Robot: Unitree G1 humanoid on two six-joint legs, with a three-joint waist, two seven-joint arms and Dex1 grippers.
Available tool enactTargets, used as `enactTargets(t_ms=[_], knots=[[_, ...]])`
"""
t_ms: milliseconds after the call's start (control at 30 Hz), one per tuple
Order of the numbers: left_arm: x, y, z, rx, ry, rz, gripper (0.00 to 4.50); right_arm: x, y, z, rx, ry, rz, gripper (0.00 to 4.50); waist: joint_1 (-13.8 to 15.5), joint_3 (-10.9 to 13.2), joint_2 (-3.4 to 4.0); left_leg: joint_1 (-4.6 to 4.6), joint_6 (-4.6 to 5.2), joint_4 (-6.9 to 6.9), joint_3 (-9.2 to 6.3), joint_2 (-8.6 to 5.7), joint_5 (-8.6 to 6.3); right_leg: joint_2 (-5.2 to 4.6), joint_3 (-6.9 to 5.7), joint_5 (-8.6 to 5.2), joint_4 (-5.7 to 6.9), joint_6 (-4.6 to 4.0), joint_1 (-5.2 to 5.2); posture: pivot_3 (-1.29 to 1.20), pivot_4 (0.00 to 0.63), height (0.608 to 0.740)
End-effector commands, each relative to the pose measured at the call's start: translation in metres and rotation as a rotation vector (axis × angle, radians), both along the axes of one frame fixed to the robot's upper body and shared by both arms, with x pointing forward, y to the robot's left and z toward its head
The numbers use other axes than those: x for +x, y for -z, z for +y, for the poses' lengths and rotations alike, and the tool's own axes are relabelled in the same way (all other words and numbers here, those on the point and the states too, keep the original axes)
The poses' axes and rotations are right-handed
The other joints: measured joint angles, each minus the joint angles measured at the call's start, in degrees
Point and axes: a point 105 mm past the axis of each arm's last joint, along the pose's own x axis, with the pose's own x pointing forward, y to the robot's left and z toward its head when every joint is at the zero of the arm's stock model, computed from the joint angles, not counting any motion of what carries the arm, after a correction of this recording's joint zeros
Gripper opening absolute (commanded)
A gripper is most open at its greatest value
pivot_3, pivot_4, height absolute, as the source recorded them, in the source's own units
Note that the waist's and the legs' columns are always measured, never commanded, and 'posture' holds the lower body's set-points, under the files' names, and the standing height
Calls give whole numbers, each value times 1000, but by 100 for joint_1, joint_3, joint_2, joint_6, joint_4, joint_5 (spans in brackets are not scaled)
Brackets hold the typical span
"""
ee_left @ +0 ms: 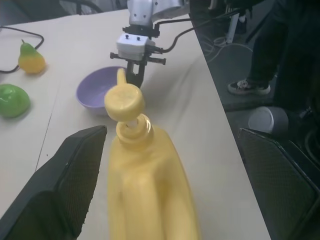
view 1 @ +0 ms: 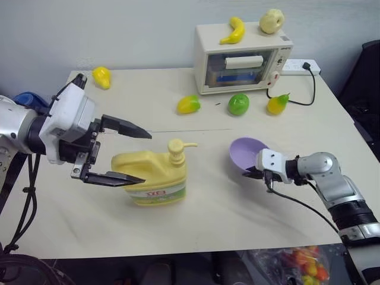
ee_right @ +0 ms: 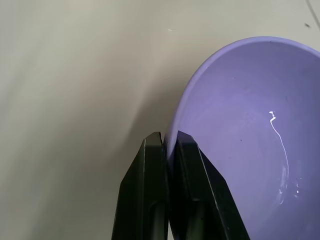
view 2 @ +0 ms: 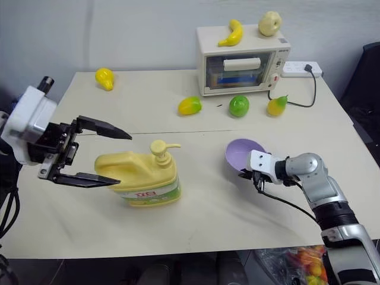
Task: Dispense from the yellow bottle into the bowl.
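The yellow bottle (view 1: 155, 177) stands upright at the middle of the table, its pump top (ee_left: 124, 102) pointing toward the bowl. My left gripper (view 1: 147, 158) is open, one finger (ee_left: 65, 185) on each side of the jug's handle end and clear of it. The lavender bowl (view 1: 246, 151) is tipped on edge to the right of the bottle. My right gripper (ee_right: 170, 142) is shut on the bowl's near rim (ee_right: 240, 125), one finger inside and one outside.
A white toaster oven (view 1: 240, 59) stands at the back with a banana and an apple on top. Toy fruits lie around: a yellow pear (view 1: 101, 77), a mango (view 1: 188, 104), a green apple (view 1: 238, 104), another pear (view 1: 277, 104). A power strip (view 1: 300, 66) and its cord lie at the back right.
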Motion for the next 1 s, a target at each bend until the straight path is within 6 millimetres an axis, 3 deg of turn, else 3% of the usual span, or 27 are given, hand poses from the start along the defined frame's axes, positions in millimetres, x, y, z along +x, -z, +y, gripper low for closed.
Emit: enactTargets(t_ms=[33, 200, 300, 667, 733, 1000], knots=[[-1, -15, -1, -41, 12, -14, 4500, -15, -37, 19, -8, -148, -40, 16, -10, 0, 0, 0, 0, 0, -1, 0, 0, 0, 0, 0, 0, 0, 0, 0, 150, 740], [4, -20, -4, -64, 21, -27, 4500, -32, -79, 49, -27, -311, -58, 16, -12, 0, 0, 1, -4, 1, 0, 9, 0, 12, 4, 0, 7, 0, -6, 0, 150, 740], [2, -21, -7, -79, 61, -11, 3924, -38, -92, 65, -61, -390, -70, 0, -2, 1, -2, 1, -5, 3, -2, 9, -1, 12, 4, 0, 6, 0, -6, 0, 150, 740], [8, -23, -14, -103, 70, -29, 409, -41, -112, 84, -85, -490, -87, 0, 3, 5, -9, -11, -7, 4, -11, 7, -2, 10, 1, 0, 4, 0, -18, 0, 150, 740], [11, -17, -16, -90, 54, -32, 31, -43, -114, 86, -84, -502, -84, 0, 2, 5, -9, -11, -8, 4, -10, 7, -1, 10, 1, 0, 5, 0, -19, 0, 150, 740], [26, -2, -26, -42, 47, -47, 31, -47, -119, 92, -90, -545, -90, 0, -1, 5, -9, -19, -8, 4, -1, 7, -1, 10, 4, 0, 12, 0, -37, 0, 150, 740]])
